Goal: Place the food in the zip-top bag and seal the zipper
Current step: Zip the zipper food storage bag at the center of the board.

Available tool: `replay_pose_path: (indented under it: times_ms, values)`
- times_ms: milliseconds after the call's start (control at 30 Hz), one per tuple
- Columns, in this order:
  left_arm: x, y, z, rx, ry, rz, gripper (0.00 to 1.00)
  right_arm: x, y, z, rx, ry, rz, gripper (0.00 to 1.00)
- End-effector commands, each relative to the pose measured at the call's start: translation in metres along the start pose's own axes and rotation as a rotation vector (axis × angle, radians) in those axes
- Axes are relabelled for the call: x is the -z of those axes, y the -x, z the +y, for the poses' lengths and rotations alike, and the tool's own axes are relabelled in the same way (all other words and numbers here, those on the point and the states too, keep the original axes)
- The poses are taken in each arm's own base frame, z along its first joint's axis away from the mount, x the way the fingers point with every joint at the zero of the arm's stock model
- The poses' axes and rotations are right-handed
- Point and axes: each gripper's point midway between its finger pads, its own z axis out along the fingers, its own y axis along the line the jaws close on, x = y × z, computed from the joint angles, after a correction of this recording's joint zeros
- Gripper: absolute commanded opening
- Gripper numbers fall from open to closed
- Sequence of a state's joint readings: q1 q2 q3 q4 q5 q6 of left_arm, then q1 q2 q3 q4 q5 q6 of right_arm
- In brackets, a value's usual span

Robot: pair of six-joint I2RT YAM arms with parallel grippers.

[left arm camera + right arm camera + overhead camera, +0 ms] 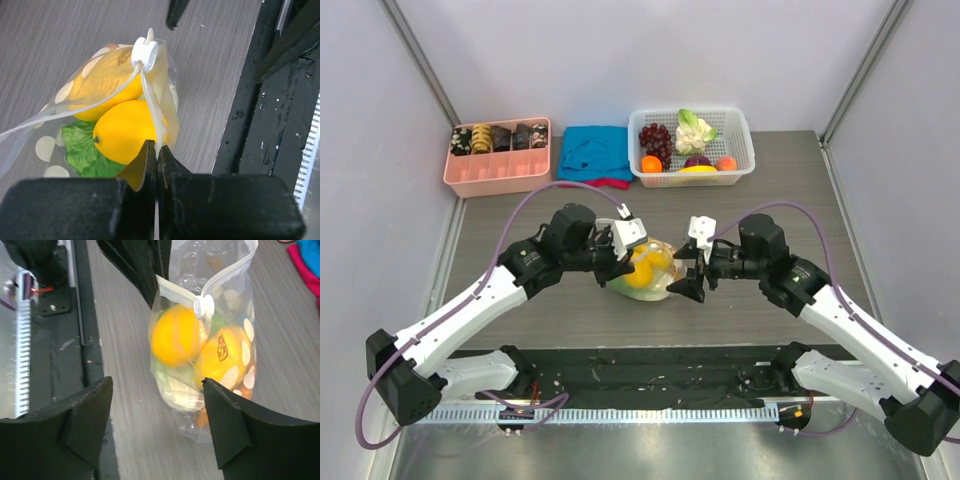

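Right jaws wide beside zip-top bag (226, 371)

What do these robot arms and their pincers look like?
The left arm and right arm match: white shells on the long links, chunky black joints, a purple cable looping along each. The left gripper and right gripper each have two black wedge-shaped fingers, with a small white block behind them.

Far left on the grey wood-grain desk (770, 205): pink plastic compartment tray (500, 172), dark brown snack pieces (500, 137) lined along its back row. Just right of it, crumpled blue cloth (593, 152) lying over a pink cloth (610, 183) that peeks out at the near edge. Further right, white lattice plastic basket (744, 150) holding dark purple toy grapes (656, 142) and white toy cauliflower (694, 132); black mat (650, 365) along the near edge.
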State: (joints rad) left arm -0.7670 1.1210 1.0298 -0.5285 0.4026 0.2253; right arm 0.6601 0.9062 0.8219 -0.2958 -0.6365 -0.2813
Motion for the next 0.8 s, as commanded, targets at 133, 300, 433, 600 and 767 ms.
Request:
replay_pose_path:
  times_ms: [133, 300, 433, 600, 767]
  values:
    - [0.004, 0.027, -0.012, -0.011, -0.047, -0.078, 0.0, -0.016, 0.026, -0.034, 0.165, -0.106, -0.092, 0.72]
    - [0.003, 0.025, -0.013, -0.018, -0.053, -0.071, 0.0, -0.022, 0.028, -0.034, 0.181, -0.08, -0.102, 0.68]
    - [0.003, 0.03, -0.013, -0.005, -0.053, -0.077, 0.0, -0.029, 0.029, -0.034, 0.186, -0.053, -0.11, 0.54]
    - [0.001, 0.03, -0.013, 0.015, -0.056, -0.071, 0.0, -0.035, 0.033, -0.028, 0.218, -0.023, -0.111, 0.27]
    - [0.005, 0.03, -0.01, 0.002, -0.033, -0.071, 0.0, -0.037, 0.038, -0.028, 0.225, -0.027, -0.112, 0.01]
